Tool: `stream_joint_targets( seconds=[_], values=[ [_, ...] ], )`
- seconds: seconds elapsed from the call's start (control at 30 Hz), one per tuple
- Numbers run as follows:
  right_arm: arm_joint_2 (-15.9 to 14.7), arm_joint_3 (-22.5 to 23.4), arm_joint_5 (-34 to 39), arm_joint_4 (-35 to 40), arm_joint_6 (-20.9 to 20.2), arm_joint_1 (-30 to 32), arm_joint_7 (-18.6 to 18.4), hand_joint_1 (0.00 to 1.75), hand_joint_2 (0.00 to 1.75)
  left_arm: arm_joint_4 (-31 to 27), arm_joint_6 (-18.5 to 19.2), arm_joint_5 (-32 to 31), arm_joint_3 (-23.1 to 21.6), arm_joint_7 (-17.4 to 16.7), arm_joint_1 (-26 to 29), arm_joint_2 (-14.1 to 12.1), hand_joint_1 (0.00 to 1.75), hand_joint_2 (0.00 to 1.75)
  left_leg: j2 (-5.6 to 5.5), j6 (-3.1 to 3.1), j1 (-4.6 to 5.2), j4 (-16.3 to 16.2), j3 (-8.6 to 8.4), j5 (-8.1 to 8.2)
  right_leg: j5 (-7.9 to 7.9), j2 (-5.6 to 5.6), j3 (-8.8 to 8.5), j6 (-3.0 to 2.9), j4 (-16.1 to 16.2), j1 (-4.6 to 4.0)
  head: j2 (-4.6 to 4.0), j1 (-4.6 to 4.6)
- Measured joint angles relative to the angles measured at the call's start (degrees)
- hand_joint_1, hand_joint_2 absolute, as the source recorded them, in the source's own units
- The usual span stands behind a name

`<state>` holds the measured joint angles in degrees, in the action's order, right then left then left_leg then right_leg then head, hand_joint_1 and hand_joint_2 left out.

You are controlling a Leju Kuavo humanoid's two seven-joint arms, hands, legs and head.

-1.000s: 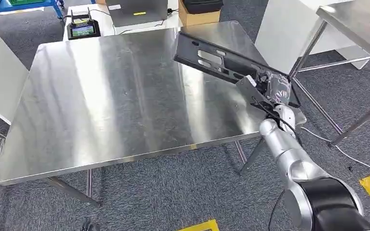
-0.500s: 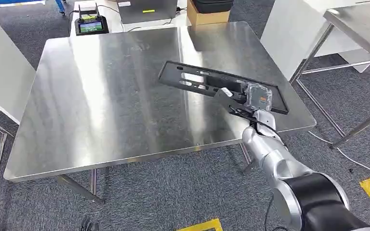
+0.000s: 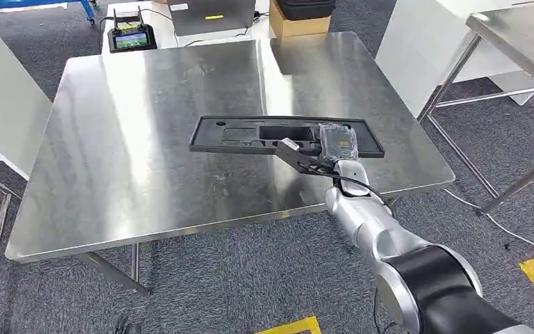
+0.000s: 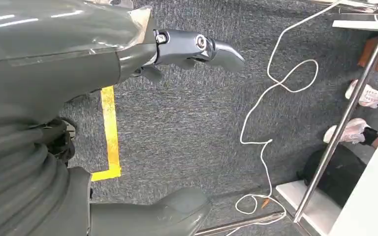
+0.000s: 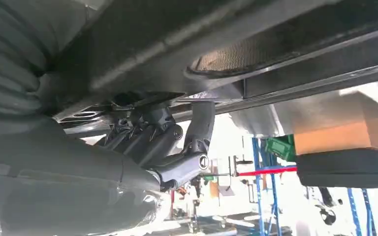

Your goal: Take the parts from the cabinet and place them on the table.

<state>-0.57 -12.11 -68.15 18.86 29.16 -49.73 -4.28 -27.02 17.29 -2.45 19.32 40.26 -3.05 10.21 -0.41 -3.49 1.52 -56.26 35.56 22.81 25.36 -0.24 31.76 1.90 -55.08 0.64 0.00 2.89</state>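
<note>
While the right hand (image 3: 335, 142) grips the long black part (image 3: 250, 134) near one end, the part stretches away from the hand toward the robot's left, lying roughly level over the steel table (image 3: 132, 160); whether it rests on the surface or hangs just above it cannot be told. In the right wrist view, the dark fingers (image 5: 197, 142) curl up against the part's underside (image 5: 256, 44). Beyond the hand, at the table's far edge, sit a cardboard box (image 3: 299, 24) and a small screen device (image 3: 131, 38). The left hand (image 4: 128, 54) hangs over grey carpet (image 4: 187, 132), fingers (image 4: 202, 46) extended and holding nothing. Near it lie a white cable (image 4: 266, 98) and yellow floor tape (image 4: 109, 132).
</note>
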Motion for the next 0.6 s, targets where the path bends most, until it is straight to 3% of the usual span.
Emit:
stream_joint_targets(
  seconds=[0.33, 0.37, 0.4, 0.5, 0.53, 0.6],
  values=[
    [0.96, -0.28, -1.33, -0.44, -1.51, 0.26, 0.70, 1.75, 1.75, 0.02, 0.17, -1.97, 0.07, 0.00, -0.20, 0.00, 0.00, 1.75, 0.01, 0.00, 0.00, 0.00, 0.00, 0.00, 0.00, 0.01, 0.01, 0.00, 0.00, -0.03, 0.02, 0.00],
    [1.14, -0.28, -1.47, -0.48, -1.55, 0.50, 0.74, 0.00, 0.00, 0.04, 0.20, -2.36, 0.04, 0.00, -0.32, -0.02, 0.00, 0.00, 0.01, 0.00, 0.00, 0.00, 0.00, 0.00, 0.00, 0.00, 0.01, 0.00, 0.00, -0.03, 0.00, 0.00],
    [1.27, -0.28, -1.64, -0.55, -1.55, 0.80, 0.76, 0.00, 0.00, 0.11, 0.17, -2.71, 0.02, 0.00, -0.51, -0.07, 0.00, 1.75, 0.00, 0.00, 0.00, 0.00, 0.00, 0.00, 0.00, 0.00, 0.01, 0.00, 0.00, -0.03, 0.00, 0.00],
    [1.70, -0.28, -1.47, -0.66, -1.55, 1.78, 0.77, 0.00, 0.00, 1.74, -1.27, -3.76, 0.00, 0.00, -1.52, -0.59, 0.00, 1.75, 0.01, 0.00, 0.00, 0.00, 0.00, 0.00, 0.00, 0.00, 0.01, 0.00, 0.00, -0.03, 0.00, 0.00],
    [1.79, -0.28, -1.38, -0.72, -1.55, 2.17, 0.74, 0.00, 0.00, 2.32, -1.73, -4.16, 0.00, -0.02, -1.77, -0.77, 0.00, 0.00, 0.01, 0.00, 0.00, 0.00, 0.00, 0.00, 0.00, 0.01, 0.01, 0.00, 0.00, -0.03, 0.00, 0.00],
    [1.94, -0.24, -1.33, -0.79, -1.57, 2.84, 0.59, 0.00, 0.00, 4.40, -2.01, -5.47, -0.02, -0.90, -2.51, -1.40, 0.00, 0.00, 0.01, 0.00, 0.00, 0.00, 0.00, 0.00, 0.00, 0.01, 0.01, 0.00, 0.00, -0.03, 0.00, 0.00]
  ],
)
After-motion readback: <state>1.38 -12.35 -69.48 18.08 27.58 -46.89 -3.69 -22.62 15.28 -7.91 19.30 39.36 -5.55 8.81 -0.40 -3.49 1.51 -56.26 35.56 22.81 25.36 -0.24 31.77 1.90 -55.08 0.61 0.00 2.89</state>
